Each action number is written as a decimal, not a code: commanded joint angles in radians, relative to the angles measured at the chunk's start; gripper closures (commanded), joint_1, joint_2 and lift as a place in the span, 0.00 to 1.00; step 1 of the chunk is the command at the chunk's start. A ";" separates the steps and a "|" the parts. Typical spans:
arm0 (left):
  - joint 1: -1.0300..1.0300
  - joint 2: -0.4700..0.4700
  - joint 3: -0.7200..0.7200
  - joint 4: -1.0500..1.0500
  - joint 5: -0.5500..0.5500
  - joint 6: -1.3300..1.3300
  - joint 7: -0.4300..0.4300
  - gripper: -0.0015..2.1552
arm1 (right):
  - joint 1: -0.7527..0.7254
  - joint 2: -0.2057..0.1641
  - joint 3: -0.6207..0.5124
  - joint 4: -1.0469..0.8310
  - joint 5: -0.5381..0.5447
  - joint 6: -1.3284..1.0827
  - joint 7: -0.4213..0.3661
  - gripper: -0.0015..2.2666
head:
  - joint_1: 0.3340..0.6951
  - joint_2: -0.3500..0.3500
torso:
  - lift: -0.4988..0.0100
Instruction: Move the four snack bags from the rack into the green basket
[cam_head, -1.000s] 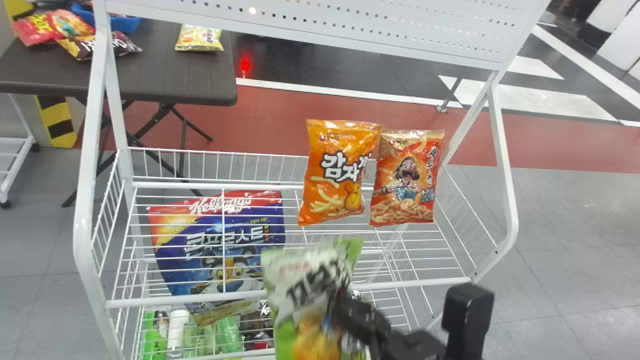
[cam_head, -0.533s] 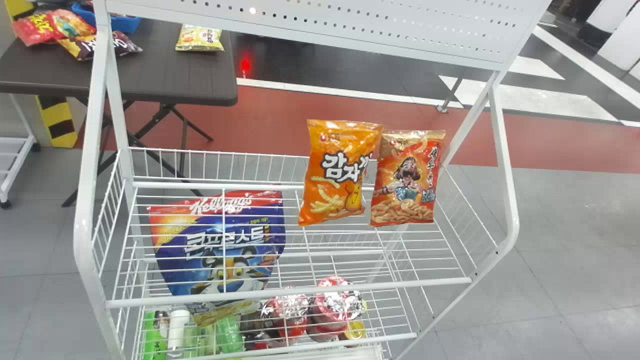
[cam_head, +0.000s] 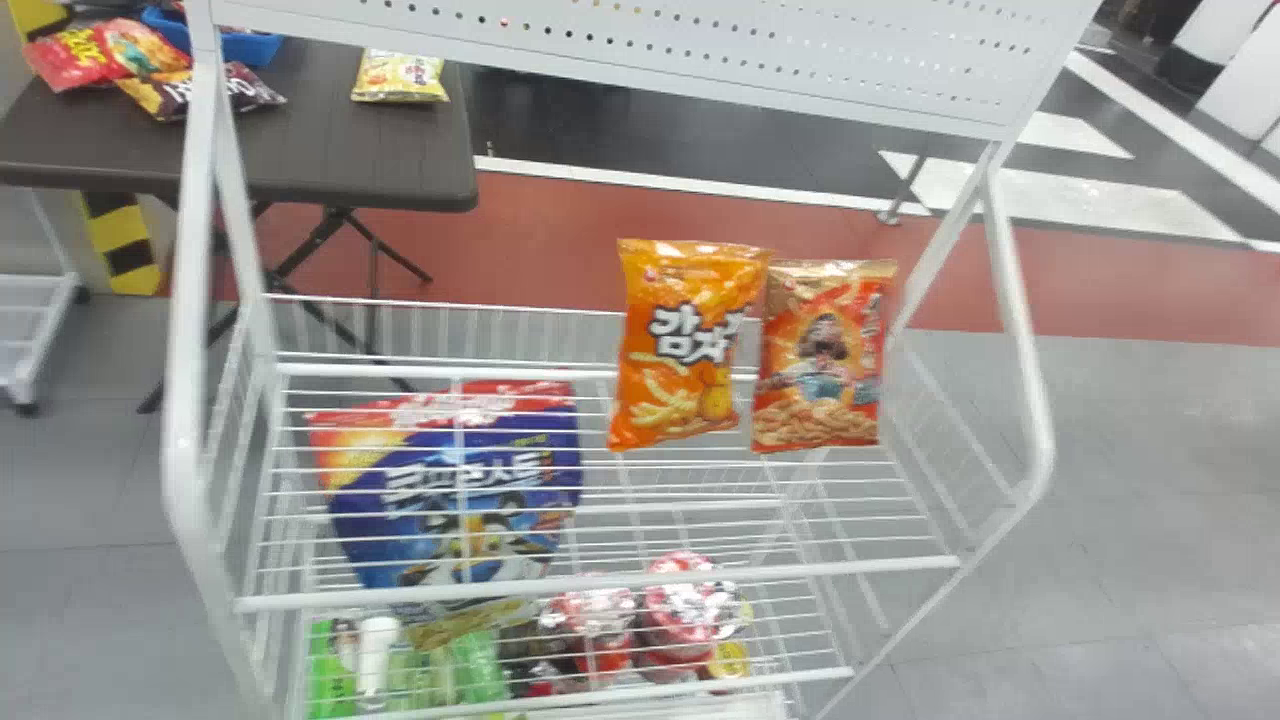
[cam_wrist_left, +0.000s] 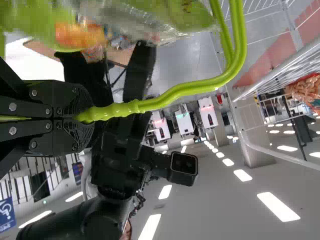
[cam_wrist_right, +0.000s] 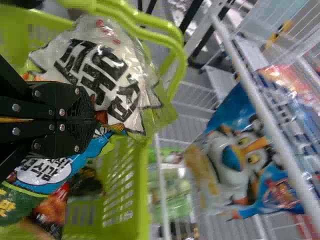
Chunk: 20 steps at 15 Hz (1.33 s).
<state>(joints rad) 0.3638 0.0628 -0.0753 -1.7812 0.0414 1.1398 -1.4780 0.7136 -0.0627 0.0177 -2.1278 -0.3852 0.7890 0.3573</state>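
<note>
In the head view the white wire rack (cam_head: 600, 583) bears three bags: the orange fries bag (cam_head: 680, 350) and the red-orange snack bag (cam_head: 820, 360) stand nearly upright, edges all but touching, while the blue cereal bag (cam_head: 450, 490) leans in the wire shelf, to the robot's left of that pair. In the left wrist view the left gripper (cam_wrist_left: 82, 116) is clenched on the green handle (cam_wrist_left: 175, 90), which runs out ahead of its fingertips and bends away toward the rack; the right arm (cam_wrist_left: 120, 170) stands close beyond the grip, so sideways room between the arms looks tight. In the right wrist view the right gripper (cam_wrist_right: 95, 119) grasps the green-and-white snack bag (cam_wrist_right: 100, 75) near one edge, and this is what the next move turns on: the bag spreads from the fingertips over the mouth of the green basket (cam_wrist_right: 122, 200), its far part reaching across the rim on the rack side, close by the handle. The right arm, already over the basket, is the one to finish it; drawing the bag's overhanging part inward before releasing should keep it off rim and handle. Beneath the fingers, a blue-and-green snack bag (cam_wrist_right: 45, 172) lies in the basket, likely cushioning the drop but leaving less depth.
</note>
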 joint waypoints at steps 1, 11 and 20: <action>0.003 0.000 -0.003 -0.001 0.000 -0.002 0.001 0.98 | -0.026 -0.002 0.030 0.022 0.006 0.029 0.000 0.89 | 1.00 0.16 | 0.98; 0.007 0.000 -0.018 -0.006 -0.005 -0.005 0.002 0.98 | 0.001 -0.039 -0.042 -0.020 -0.004 0.158 0.060 0.02 | 1.00 0.14 | 0.98; 0.009 0.000 -0.020 -0.004 -0.005 -0.005 0.004 0.98 | 0.017 0.003 -0.226 -0.058 0.006 -0.194 0.032 0.02 | 1.00 0.00 | 0.98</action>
<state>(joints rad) 0.3728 0.0629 -0.0936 -1.7871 0.0368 1.1345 -1.4743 0.7439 -0.0720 -0.1735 -2.1858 -0.3783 0.6991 0.3894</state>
